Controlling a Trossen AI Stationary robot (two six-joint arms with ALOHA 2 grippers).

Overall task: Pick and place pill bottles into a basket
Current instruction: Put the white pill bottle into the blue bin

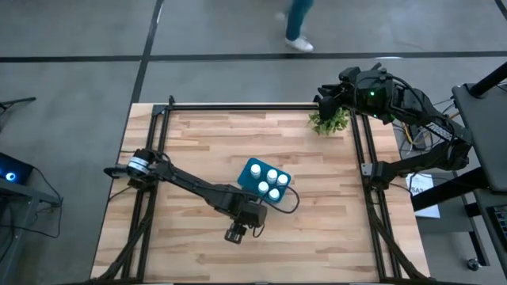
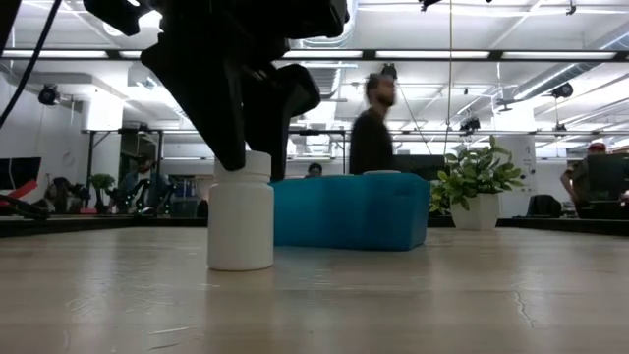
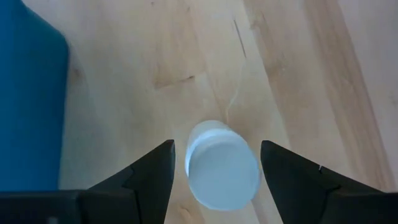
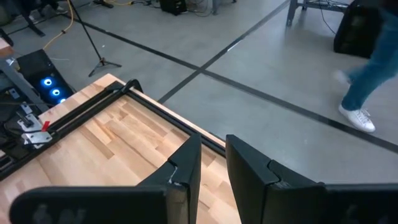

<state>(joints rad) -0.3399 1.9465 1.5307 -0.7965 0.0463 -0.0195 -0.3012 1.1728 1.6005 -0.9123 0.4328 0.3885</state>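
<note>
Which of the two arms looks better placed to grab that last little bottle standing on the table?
The left one. Its gripper hangs right over the bottle, open fingers on either side, next to the basket. The right gripper waits far off at the table's back corner by the plant.

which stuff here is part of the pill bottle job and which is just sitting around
Part of the job:
- basket, five pill bottles already inside
- pill bottle standing on the table, between the open fingers of the left gripper

Just there:
- potted plant at the far right corner
- right gripper, parked past the table's edge
</note>
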